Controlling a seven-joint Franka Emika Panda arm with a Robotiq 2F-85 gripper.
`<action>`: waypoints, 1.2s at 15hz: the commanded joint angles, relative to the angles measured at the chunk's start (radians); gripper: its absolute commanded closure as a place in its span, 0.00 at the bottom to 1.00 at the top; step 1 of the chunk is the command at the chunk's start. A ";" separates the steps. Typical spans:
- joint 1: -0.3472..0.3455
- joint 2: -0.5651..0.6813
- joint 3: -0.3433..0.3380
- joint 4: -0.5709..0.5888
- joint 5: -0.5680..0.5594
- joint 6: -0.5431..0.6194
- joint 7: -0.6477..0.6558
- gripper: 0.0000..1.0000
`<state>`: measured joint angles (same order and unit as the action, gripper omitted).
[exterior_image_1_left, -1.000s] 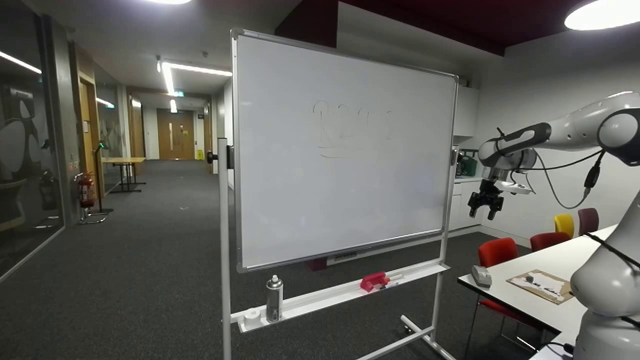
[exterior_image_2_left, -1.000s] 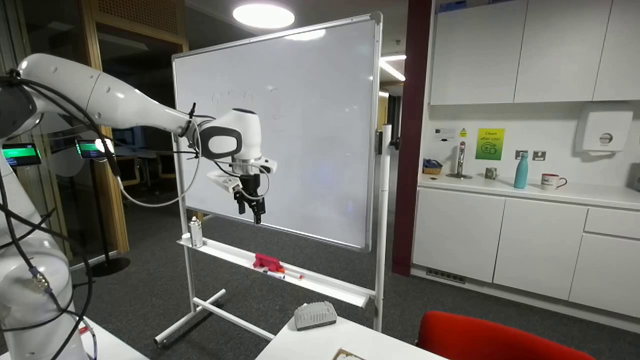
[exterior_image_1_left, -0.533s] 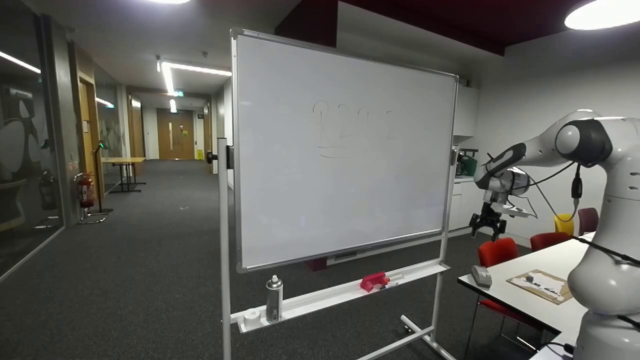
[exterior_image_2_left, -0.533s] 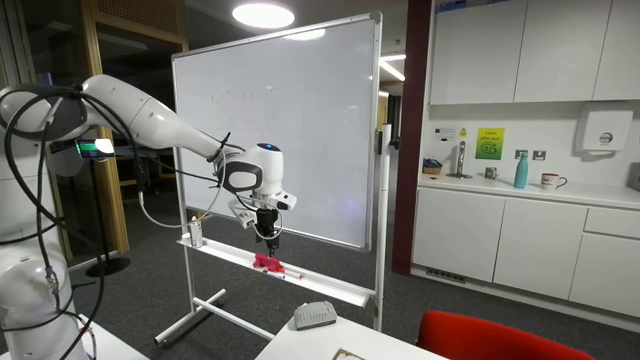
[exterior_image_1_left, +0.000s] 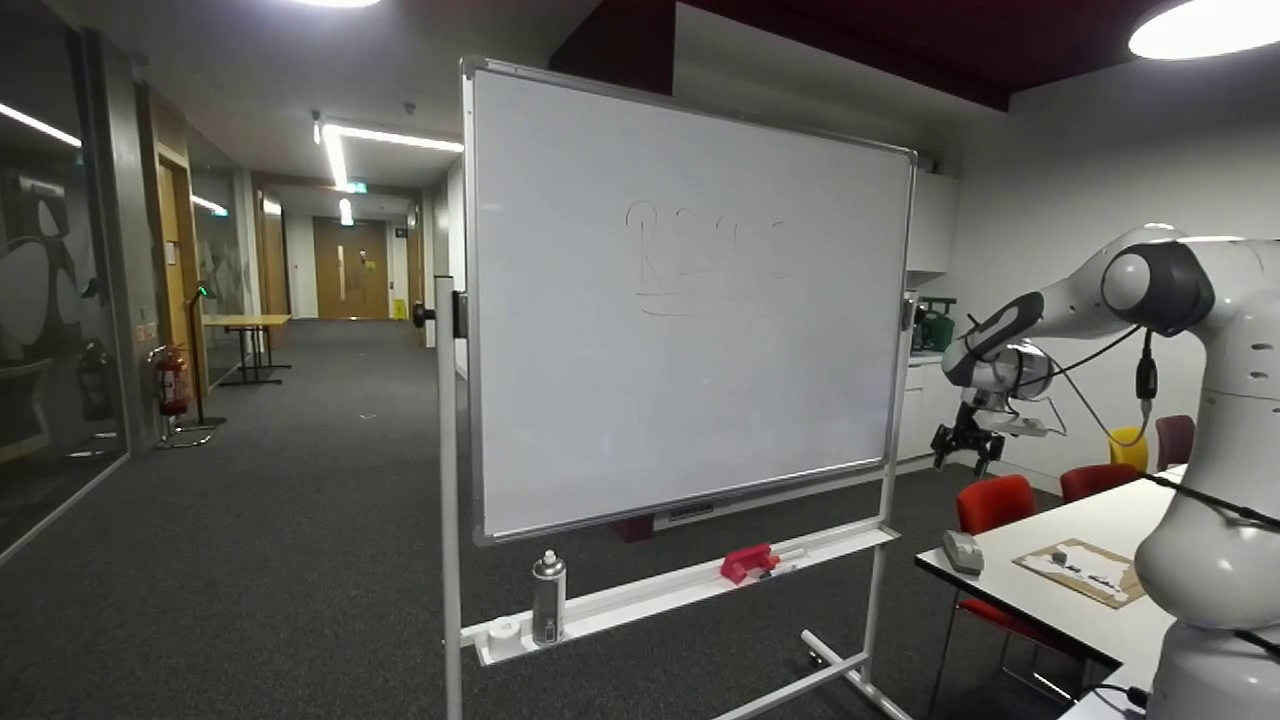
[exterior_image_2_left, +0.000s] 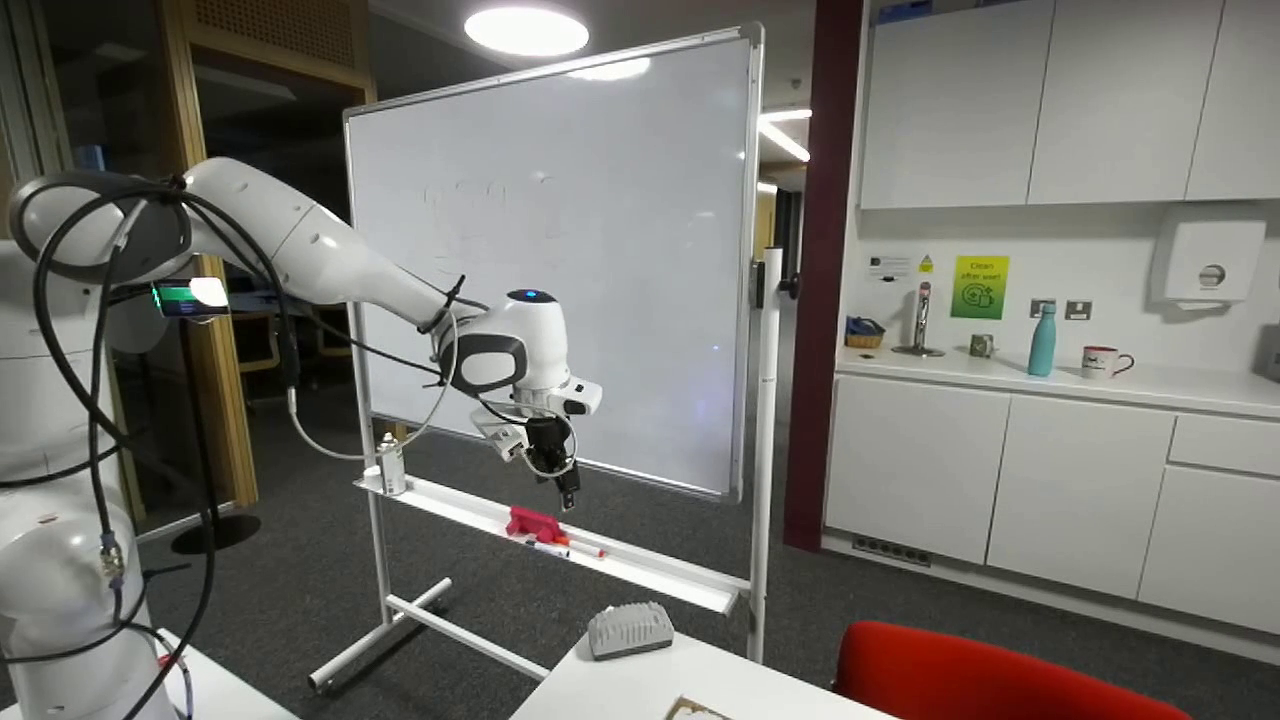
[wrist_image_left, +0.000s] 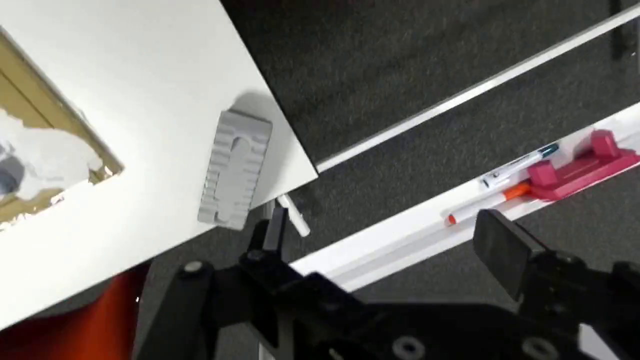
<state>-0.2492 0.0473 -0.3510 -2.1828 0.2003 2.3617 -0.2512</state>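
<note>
Lower down than my hand, which hangs in the air with its two black fingers spread wide and free, lies a white marker with an orange-red cap; seen from the wrist, its near end shows just beside one fingertip. Past it from my hand, on the same long white tray, are a white marker with a dark cap and a pinkish-red plastic holder with two raised blocks. Toward my other finger, also lower, a grey ridged block rests near the corner of a white-topped bench. Apart from my hand, a silver-framed whiteboard stands over the tray.
</note>
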 joint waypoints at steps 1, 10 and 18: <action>-0.020 0.050 0.030 -0.042 -0.030 0.278 -0.012 0.00; -0.066 0.333 0.048 0.016 -0.008 0.407 0.237 0.00; -0.107 0.417 0.037 0.150 -0.016 0.290 0.343 0.00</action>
<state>-0.3272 0.4243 -0.3234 -2.1044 0.1915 2.7083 0.0705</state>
